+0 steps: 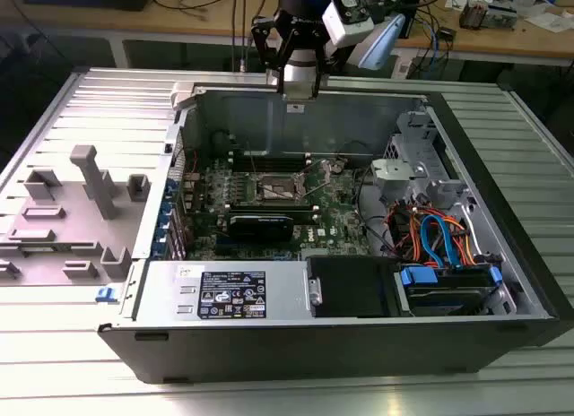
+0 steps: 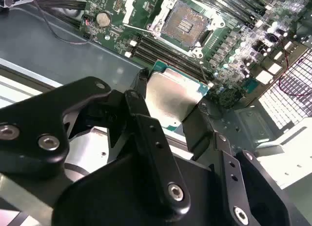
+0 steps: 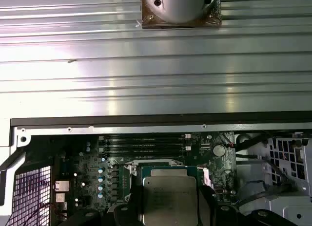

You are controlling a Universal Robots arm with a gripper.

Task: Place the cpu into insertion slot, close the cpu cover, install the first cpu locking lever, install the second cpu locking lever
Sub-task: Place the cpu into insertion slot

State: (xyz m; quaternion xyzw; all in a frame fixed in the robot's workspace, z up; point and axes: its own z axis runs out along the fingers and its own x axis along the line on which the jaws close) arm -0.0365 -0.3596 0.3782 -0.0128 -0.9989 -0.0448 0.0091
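Here the gripper [image 2: 171, 94] pinches the cpu [image 2: 171, 105] by its edges, well clear of the insertion slot [image 2: 185, 24].

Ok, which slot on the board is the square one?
The insertion slot: square, silvery-rimmed, contacts bare. The memory slots beside it are long, narrow and black. The gripper holds the cpu.

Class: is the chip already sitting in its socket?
No: the gripper holds the chip clear of the socket, which lies empty.
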